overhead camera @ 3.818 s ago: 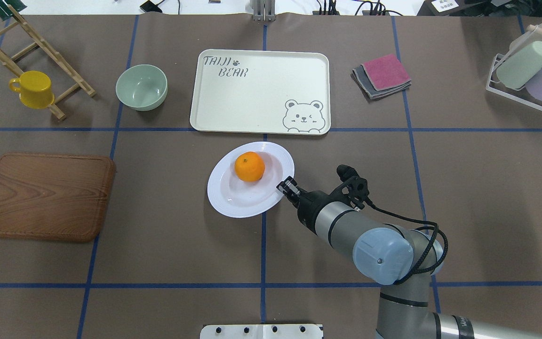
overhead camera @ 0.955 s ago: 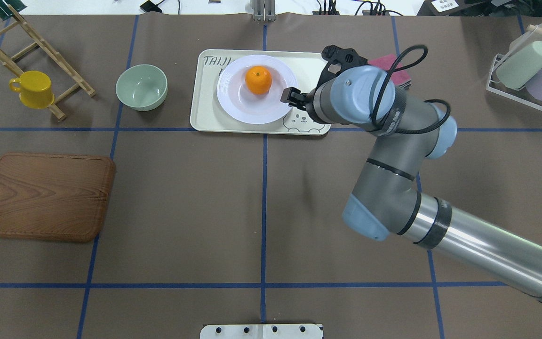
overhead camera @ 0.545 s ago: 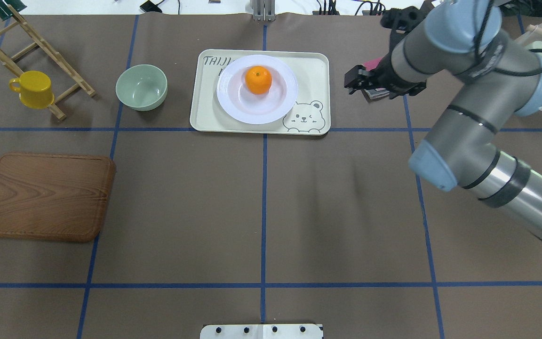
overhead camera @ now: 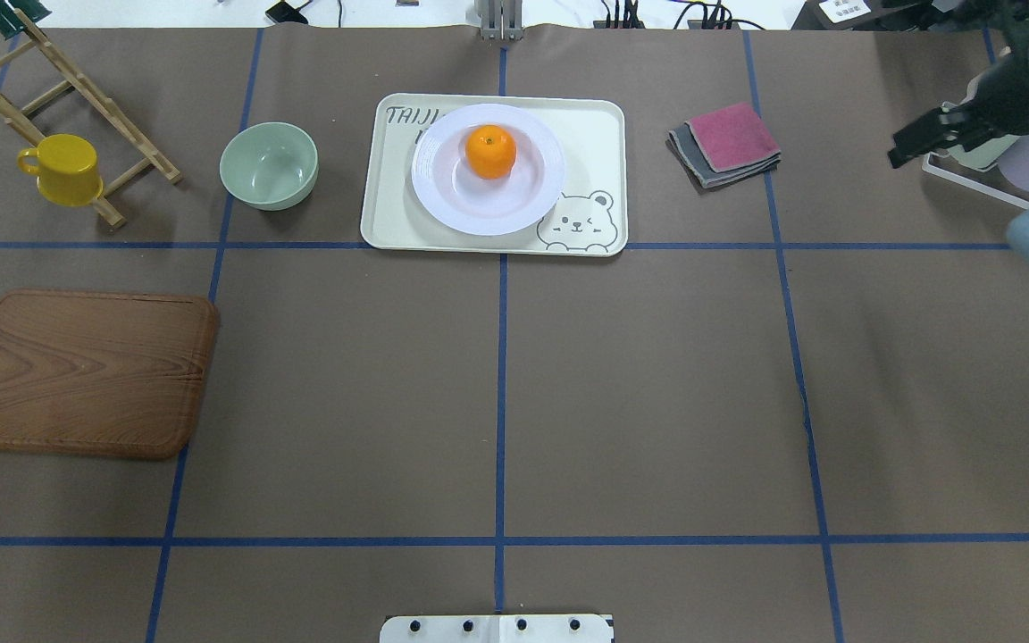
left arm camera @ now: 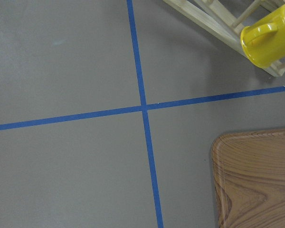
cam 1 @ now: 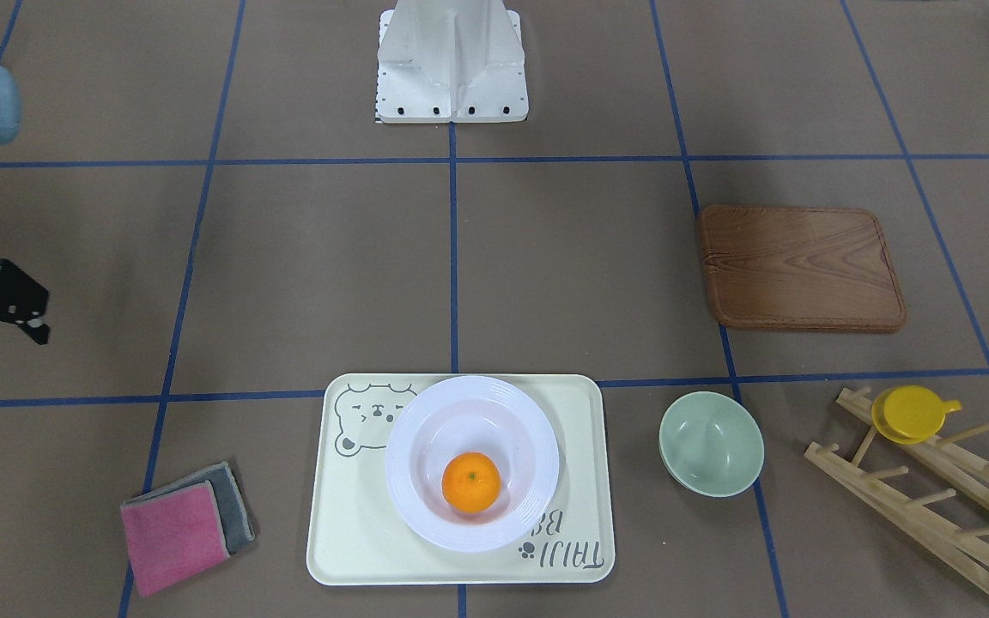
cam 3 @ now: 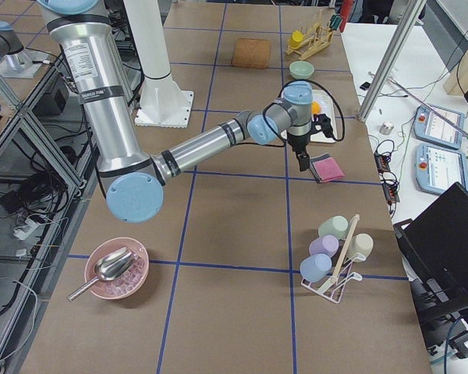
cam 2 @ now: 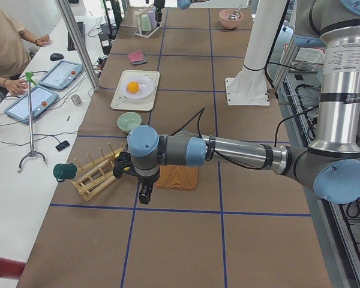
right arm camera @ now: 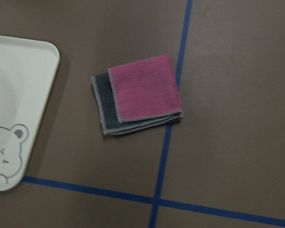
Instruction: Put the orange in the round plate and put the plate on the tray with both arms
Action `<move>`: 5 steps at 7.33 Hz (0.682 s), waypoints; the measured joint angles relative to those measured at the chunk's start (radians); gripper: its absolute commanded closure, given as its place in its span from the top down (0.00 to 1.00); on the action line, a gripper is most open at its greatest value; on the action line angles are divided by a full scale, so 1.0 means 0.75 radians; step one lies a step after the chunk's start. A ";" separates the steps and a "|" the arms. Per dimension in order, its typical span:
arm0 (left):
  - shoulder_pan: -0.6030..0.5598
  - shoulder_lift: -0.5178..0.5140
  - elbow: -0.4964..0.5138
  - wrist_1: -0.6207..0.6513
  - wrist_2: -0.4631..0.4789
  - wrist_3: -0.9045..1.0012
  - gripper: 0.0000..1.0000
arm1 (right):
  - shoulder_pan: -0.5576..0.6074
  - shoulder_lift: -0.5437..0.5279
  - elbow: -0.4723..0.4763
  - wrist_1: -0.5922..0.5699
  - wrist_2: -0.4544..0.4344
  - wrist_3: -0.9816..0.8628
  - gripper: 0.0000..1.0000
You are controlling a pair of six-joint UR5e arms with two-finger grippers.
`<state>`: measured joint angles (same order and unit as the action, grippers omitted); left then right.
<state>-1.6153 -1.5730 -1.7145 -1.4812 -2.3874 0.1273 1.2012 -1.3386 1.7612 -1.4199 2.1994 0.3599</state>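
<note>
The orange (overhead camera: 490, 151) sits in the round plate (overhead camera: 430, 170) on the tray (overhead camera: 595, 134). The right claw (overhead camera: 900, 154) hangs well to their right. The left claw (cam 2: 144, 195) is farther off. I cannot tell either claw's opening.

The brown paper-covered desk (overhead camera: 657, 402) is lit brightly and evenly from overhead, and only faint, soft shadows are cast. The glossy white round plate (overhead camera: 432, 174) is slightly washed out. The folded pink and grey cloth (right arm camera: 137, 95) is rendered soft in the right wrist view.
</note>
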 measured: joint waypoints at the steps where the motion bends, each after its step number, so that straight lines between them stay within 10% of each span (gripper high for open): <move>1: 0.002 0.000 0.003 0.004 0.001 -0.002 1.00 | 0.076 -0.082 -0.004 0.000 0.017 -0.193 1.00; 5: 0.004 0.041 0.012 -0.001 0.000 -0.002 1.00 | 0.321 -0.354 -0.022 -0.001 0.078 -0.641 1.00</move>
<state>-1.6125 -1.5425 -1.7057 -1.4821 -2.3876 0.1256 1.4417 -1.6044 1.7447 -1.4204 2.2579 -0.1205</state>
